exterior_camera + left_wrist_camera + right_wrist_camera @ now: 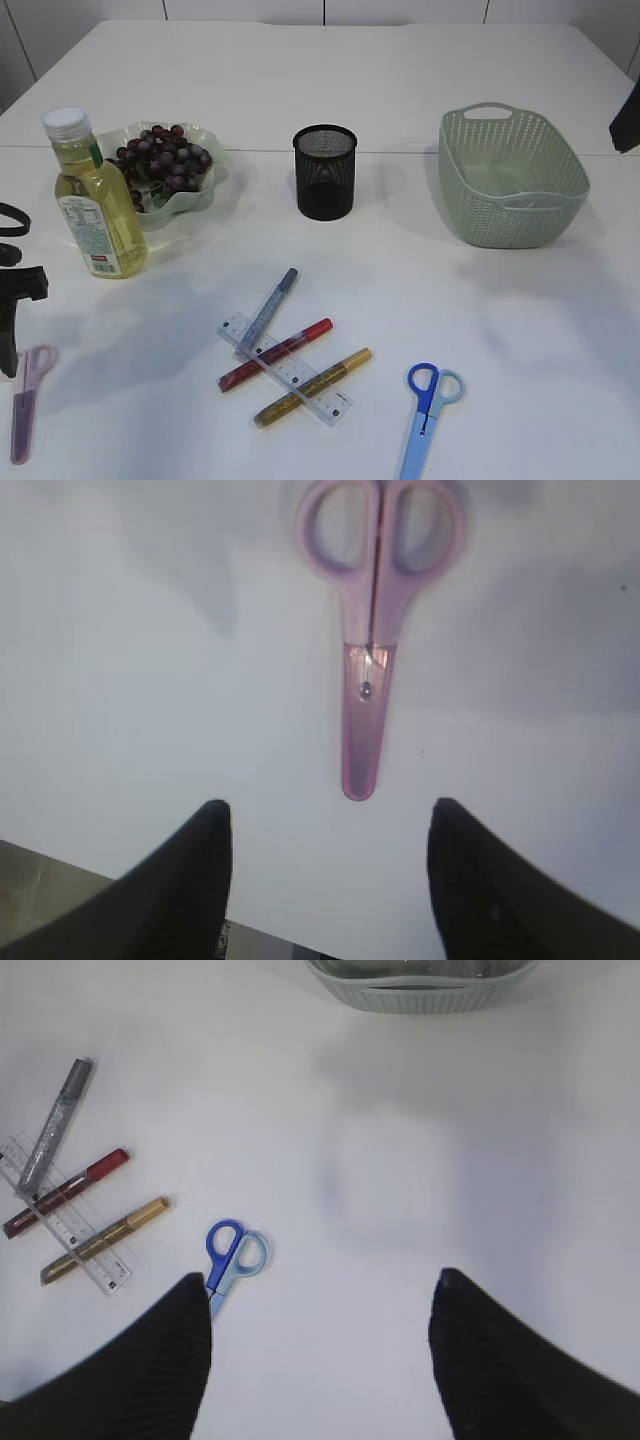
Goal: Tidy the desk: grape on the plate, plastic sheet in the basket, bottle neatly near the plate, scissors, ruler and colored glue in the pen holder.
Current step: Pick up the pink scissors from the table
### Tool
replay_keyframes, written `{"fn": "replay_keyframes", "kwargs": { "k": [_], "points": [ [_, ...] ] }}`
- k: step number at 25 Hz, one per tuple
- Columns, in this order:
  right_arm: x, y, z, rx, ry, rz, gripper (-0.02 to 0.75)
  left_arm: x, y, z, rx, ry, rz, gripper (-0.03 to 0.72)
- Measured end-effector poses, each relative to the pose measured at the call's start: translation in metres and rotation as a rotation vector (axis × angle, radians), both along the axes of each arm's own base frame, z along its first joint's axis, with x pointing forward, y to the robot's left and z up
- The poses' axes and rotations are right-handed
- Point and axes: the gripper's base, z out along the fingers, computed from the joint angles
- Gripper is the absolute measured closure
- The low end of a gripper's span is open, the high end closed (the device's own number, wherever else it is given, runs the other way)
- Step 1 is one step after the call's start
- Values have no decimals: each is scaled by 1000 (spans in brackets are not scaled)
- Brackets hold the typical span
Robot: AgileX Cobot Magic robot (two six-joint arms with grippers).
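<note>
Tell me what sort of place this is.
Probably a staged desk-tidying setup on a plain white table: stationery such as blue scissors, a ruler and glitter glue pens lies beside a mesh pen holder, with a basket and a plate of grapes.

White counter (330,90). Upper left: yellow bottle (97,205) with white cap, dark purple grapes (162,158). Centre: black mesh pen holder (325,171). Right: sage-green perforated basket (511,177). Lower frame: silver, red, gold glitter glue; pink scissors (373,630); blue scissors (426,407).

From my feed: pen holder (325,171) centre; basket (512,180) three o'clock; bottle (95,200) nine; ruler (285,368) apparently on top of glue sticks (275,354), six.
</note>
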Motion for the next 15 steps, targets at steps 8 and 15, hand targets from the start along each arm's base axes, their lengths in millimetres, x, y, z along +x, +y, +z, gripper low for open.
{"fn": "replay_keyframes", "kwargs": {
  "k": [8, 15],
  "points": [
    [0, 0, 0, 0, 0, 0, 207, 6, -2, -11, -12, -8, -3, 256],
    [0, 0, 0, 0, 0, 0, 207, 10, -3, -17, -18, -28, -5, 263]
  ]
}}
